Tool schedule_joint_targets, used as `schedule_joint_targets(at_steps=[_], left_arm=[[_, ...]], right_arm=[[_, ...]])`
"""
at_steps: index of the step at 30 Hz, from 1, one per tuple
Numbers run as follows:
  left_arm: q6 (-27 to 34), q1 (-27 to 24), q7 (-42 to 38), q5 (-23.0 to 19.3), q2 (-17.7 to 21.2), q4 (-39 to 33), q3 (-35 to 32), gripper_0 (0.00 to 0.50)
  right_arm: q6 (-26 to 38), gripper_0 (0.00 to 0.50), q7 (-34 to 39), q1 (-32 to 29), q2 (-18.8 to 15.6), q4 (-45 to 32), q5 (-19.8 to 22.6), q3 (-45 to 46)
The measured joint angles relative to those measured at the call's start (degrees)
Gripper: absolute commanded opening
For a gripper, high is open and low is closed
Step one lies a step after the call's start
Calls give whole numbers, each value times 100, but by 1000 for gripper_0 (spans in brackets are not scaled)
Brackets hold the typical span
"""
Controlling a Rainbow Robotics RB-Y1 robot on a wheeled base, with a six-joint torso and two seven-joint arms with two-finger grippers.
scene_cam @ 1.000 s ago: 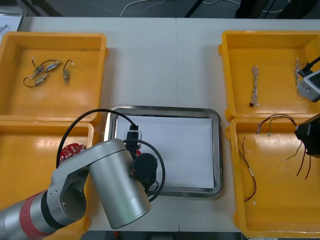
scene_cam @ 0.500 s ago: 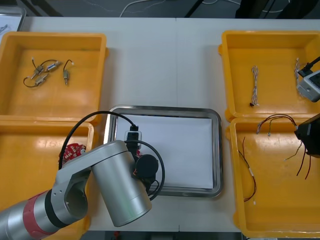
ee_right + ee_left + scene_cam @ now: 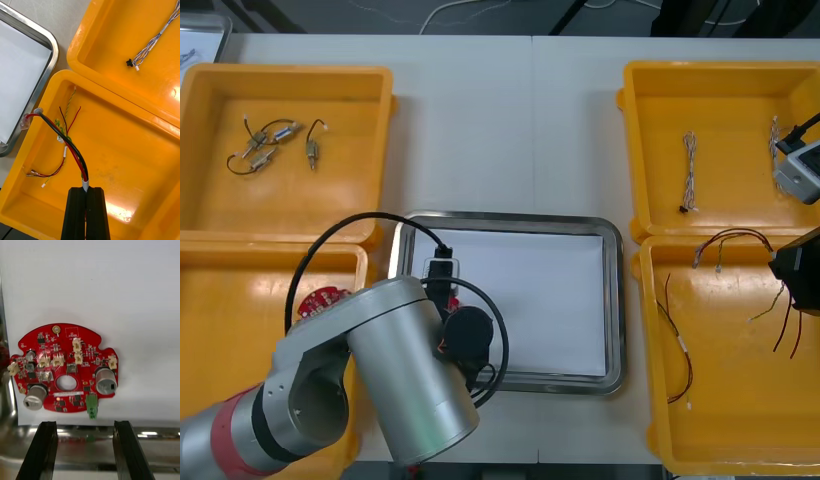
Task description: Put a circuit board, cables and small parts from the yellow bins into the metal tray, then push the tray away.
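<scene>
Left wrist view: circuit board (image 3: pixel 65 367) flat in metal tray (image 3: pixel 612 300), 8 o'clock corner.
Left gripper (image 3: pixel 85 423): fingers apart above it.
Right gripper (image 3: pixel 86 191): clamped on red-and-black cable (image 3: pixel 63 137), 4 o'clock yellow bin (image 3: pixel 123 150).
Next: board looks placed; likely cable to tray.

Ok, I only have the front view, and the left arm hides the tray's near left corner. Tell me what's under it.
Observer: A round red circuit board lies flat on the tray's white inside.
Operator: Give me the left tool's state.
Observer: The left tool is open over the tray's near rim, with the board just beyond it, untouched.
Operator: Now the right one.
Observer: The right tool is shut on a red and black cable over the near right bin.
</scene>
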State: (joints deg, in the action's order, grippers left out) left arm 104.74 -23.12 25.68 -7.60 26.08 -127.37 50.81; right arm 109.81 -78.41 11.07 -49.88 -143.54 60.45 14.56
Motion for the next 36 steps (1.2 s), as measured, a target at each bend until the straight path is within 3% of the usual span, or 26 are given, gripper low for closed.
schedule_joint_targets(at_steps=[5,12,25,36], left_arm=[[450,0,0,-304,0,-688,-318,434],[484,-28,0,-644,68,-1432,-859,432],[489,-142,122,-2656,789,-1682,-2806,433],[490,-142,2077,-3876,1416,-1400,-4517,433]], right_arm=[[0,0,0,0,0,0,0,0],[0,0,0,1,0,0,1,0],[1,0,2,116,0,4,77,-442],[-24,0,2,981,0,6,-79,-1864]])
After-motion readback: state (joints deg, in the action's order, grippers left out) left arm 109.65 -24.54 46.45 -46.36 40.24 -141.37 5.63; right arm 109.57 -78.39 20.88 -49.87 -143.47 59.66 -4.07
